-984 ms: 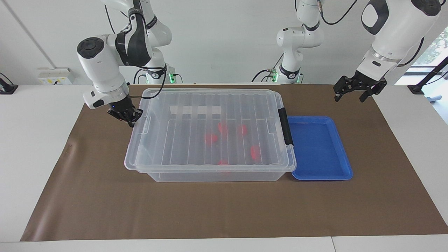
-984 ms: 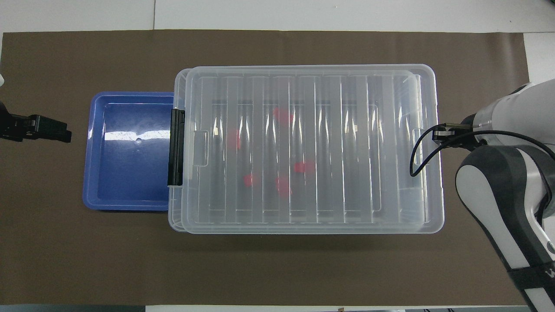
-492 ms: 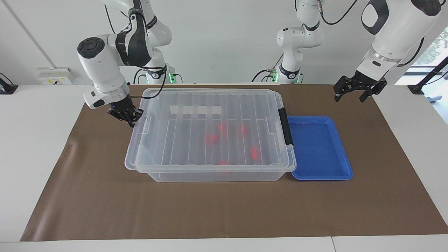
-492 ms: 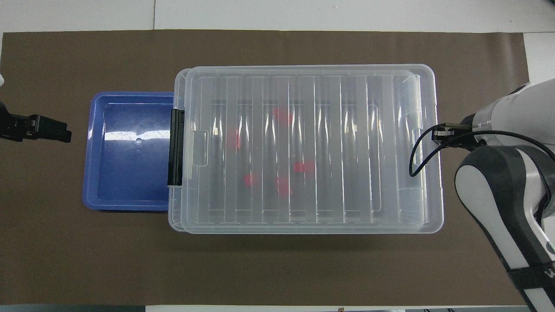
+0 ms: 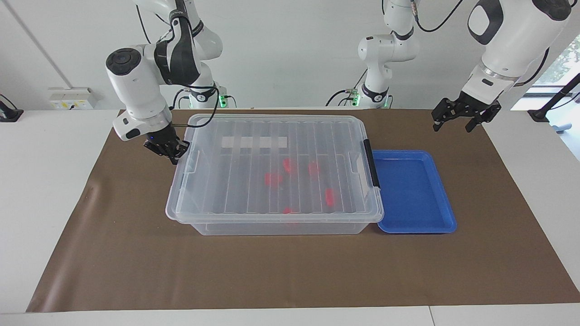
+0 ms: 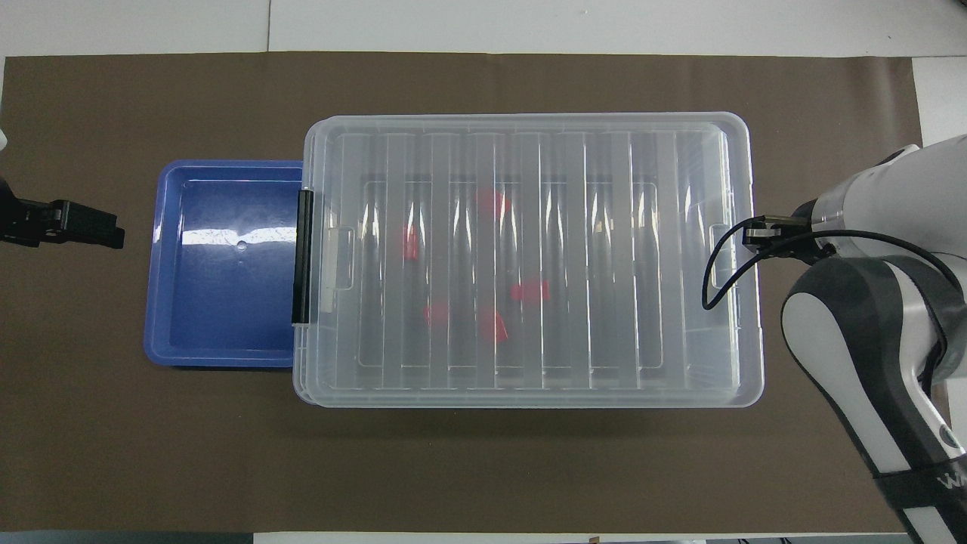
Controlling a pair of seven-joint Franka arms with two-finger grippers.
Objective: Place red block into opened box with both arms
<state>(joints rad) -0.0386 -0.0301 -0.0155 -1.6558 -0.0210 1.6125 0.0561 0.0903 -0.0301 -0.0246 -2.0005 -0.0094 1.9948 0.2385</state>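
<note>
The clear box (image 5: 272,227) stands mid-table with its ribbed lid (image 5: 253,136) lying over it. Several red blocks (image 5: 273,179) show blurred through the lid (image 6: 589,189), on the box's floor; one red block (image 6: 529,290) lies near the middle. My right gripper (image 5: 168,151) is shut on the lid's edge at the right arm's end of the box. In the overhead view that gripper shows beside the right wrist. My left gripper (image 5: 452,126) hangs open and holds nothing, over the mat past the blue tray; it also shows as the left gripper (image 6: 91,227) at that view's edge.
A shallow blue tray (image 5: 414,190) lies against the box's black clip handle (image 5: 372,164), toward the left arm's end. A brown mat (image 5: 290,271) covers the table. Two slimmer white arms with green-lit bases (image 5: 376,97) stand at the robots' end.
The right gripper has shifted toward the left arm's end with the lid's edge in it. The lid has slid the same way and sits lower and squarer on the box. The left arm waits unmoved.
</note>
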